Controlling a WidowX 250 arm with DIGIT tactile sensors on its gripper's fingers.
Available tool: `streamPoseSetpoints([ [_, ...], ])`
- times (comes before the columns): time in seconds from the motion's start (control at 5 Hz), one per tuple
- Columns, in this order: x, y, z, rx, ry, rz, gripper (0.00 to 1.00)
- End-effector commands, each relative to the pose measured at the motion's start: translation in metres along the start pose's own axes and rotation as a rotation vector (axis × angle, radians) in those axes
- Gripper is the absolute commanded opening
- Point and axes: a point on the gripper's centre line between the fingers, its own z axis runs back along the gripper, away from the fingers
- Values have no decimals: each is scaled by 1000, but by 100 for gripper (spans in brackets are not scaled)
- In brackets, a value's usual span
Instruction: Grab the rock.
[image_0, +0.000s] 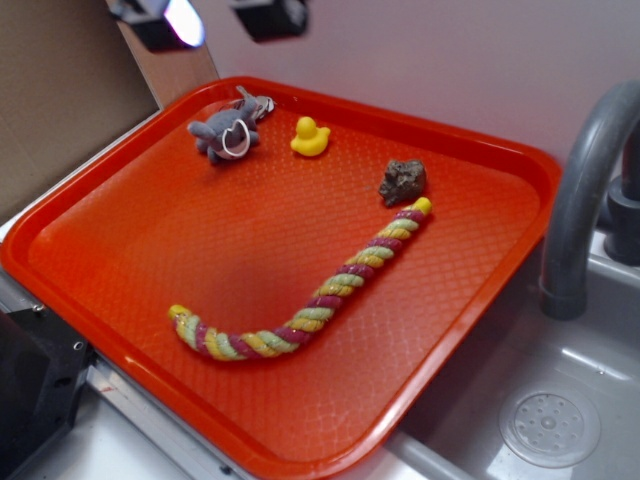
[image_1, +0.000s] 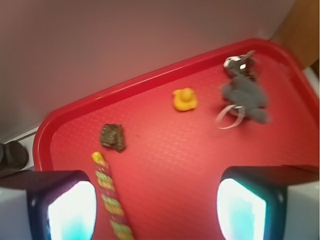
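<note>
The rock (image_0: 402, 181) is a small dark grey-brown lumpy stone lying on the red tray (image_0: 120, 210), at its far right, just above the end of the rope toy. In the wrist view the rock (image_1: 112, 137) lies up and left of my gripper (image_1: 156, 207). The gripper is open and empty, its two fingers wide apart, high above the tray. In the exterior view only the gripper's two dark fingertips (image_0: 160, 22) show at the top edge, well up and left of the rock (image_0: 402, 181).
A yellow toy duck (image_0: 310, 137), a grey plush animal with a white ring (image_0: 228, 132) and a striped rope toy (image_0: 320, 295) lie on the tray. A grey faucet (image_0: 580, 190) and sink (image_0: 550, 425) stand at the right. A wall runs behind.
</note>
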Motion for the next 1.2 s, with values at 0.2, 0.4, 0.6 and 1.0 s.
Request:
streamPoseSetpoints([
  [0.2, 10, -44, -37, 68, -118, 8, 100],
  [0.4, 15, -50, -56, 104, -135, 23, 100],
  [0.6, 21, -54, -70, 114, -135, 41, 100],
  [1.0, 22, -52, -98, 149, -108, 46, 100],
])
